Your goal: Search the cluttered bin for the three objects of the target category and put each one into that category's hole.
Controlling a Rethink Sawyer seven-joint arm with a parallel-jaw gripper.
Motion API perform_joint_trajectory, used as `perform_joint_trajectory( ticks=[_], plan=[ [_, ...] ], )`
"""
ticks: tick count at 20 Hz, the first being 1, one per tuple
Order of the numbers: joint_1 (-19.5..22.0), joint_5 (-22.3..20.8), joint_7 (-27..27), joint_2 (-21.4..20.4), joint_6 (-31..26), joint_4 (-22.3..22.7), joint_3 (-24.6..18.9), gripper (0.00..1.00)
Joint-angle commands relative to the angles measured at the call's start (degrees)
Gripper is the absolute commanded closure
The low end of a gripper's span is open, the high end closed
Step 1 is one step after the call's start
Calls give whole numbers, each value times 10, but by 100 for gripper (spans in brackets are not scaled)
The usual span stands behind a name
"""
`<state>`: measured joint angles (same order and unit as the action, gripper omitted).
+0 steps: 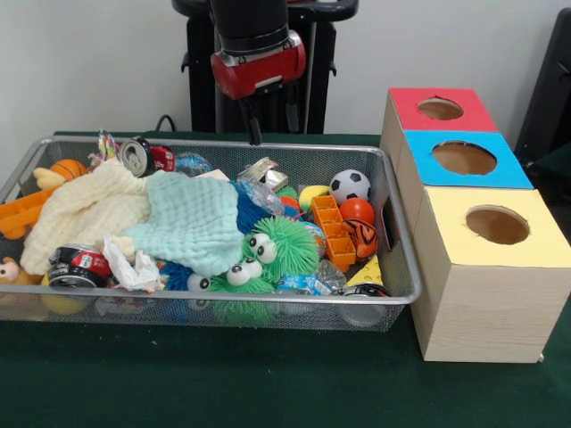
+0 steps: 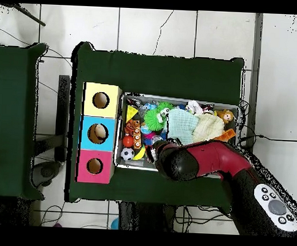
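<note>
A wire mesh bin (image 1: pixel 400 259) is heaped with toys, cans and cloths. Among them are a soccer ball (image 1: pixel 350 185), an orange ball (image 1: pixel 357 210), a small basketball (image 1: pixel 68 168), a tiger-striped ball (image 1: pixel 361 237), two crushed cans (image 1: pixel 136 156) (image 1: pixel 77 266) and green fuzzy toys with eyes (image 1: pixel 278 242). My gripper (image 1: pixel 274 134) hangs open and holds nothing just above the bin's far rim, near a silvery object (image 1: pixel 260 169). In the overhead view my red arm (image 2: pixel 192 159) covers the gripper and that side of the bin (image 2: pixel 183 97).
Three wooden boxes stand in a row to the right of the bin, each with a round hole: red top (image 1: pixel 473 114), blue top (image 1: pixel 508 169), yellow top (image 1: pixel 544 245). A cream cloth (image 1: pixel 85 209) and a pale green cloth (image 1: pixel 192 223) cover the bin's left-middle.
</note>
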<state>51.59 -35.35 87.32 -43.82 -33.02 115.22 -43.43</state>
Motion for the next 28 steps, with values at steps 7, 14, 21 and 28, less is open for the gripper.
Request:
perform_joint_trajectory(
  ticks=[7, 14, 21, 28],
  plan=[
    [-9, -80, -128, 50, -69, -110, 11, 0],
    [9, -90, -150, 69, -75, -127, 1, 0],
    [24, -85, -165, 72, -82, -124, -13, 0],
    [19, -94, -153, 74, -75, -122, -10, 0]
  ],
)
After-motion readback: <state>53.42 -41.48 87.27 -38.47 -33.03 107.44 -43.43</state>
